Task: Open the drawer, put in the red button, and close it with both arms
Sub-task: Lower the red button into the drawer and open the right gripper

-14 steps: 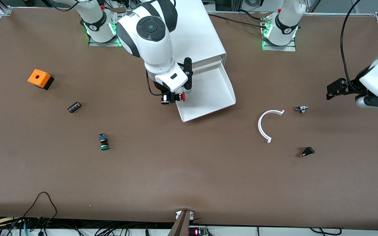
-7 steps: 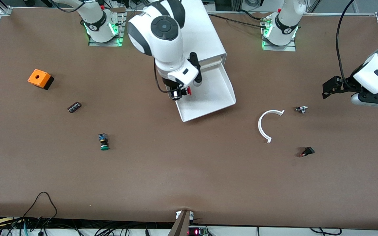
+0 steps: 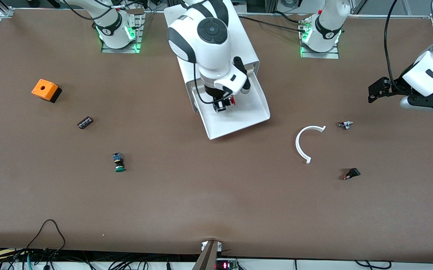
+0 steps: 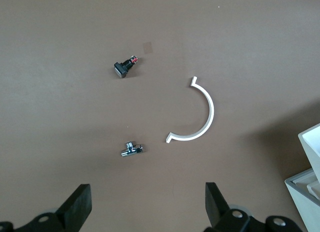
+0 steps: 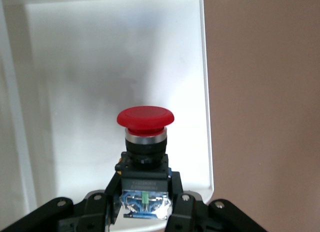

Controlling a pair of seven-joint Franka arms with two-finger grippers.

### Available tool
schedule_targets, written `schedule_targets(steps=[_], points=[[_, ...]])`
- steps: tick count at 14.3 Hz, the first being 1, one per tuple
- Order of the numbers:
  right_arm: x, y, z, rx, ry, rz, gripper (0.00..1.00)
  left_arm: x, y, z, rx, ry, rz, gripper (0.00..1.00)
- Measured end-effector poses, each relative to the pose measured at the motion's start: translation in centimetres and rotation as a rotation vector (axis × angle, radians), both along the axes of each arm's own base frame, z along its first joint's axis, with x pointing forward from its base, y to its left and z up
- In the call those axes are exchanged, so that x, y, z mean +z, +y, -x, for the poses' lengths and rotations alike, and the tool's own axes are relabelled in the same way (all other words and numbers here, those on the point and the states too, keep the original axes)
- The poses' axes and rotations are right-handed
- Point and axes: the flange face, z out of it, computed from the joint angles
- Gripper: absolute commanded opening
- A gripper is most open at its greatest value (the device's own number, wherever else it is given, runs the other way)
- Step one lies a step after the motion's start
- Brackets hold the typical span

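We're holding the small red-capped push button (image 5: 145, 142) clamped in our right tool (image 3: 224, 104) over the pulled-out white plastic drawer (image 3: 252, 112); left tool (image 4: 145, 212), fingers apart, is waiting over worktop (image 3: 201, 195) w/ nothing in it.

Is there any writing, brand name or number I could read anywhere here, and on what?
None can be read.
Right arm's base band: a small dark mark, too small to read.
Left arm's base band: the same.
Red button, held by the right gripper over the drawer: collar lettering too blurred.

Red button (image 5: 145, 118) hangs over the open drawer (image 3: 256, 116).
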Motion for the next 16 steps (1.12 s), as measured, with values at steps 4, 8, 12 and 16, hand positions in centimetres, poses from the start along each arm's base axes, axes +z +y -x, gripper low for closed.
schedule_targets(steps=[4, 8, 12, 16], points=[[-2.5, 1.1, 0.4, 0.015, 0.016, 0.023, 0.22, -0.3, -0.1, 0.0, -0.002, 0.006, 0.0, 1.0], [-4.0, 1.4, 0.6, 0.024, 0.024, 0.043, 0.23, -0.3, -0.4, 0.0, -0.006, 0.007, 0.0, 1.0], [-6.1, 1.3, 0.3, 0.021, 0.035, 0.066, 0.24, -0.3, -0.8, 0.1, -0.01, 0.007, -0.001, 1.0], [-6.9, 2.0, 1.0, 0.032, 0.034, 0.079, 0.45, -0.3, -1.0, 0.1, -0.014, 0.008, -0.001, 1.0]])
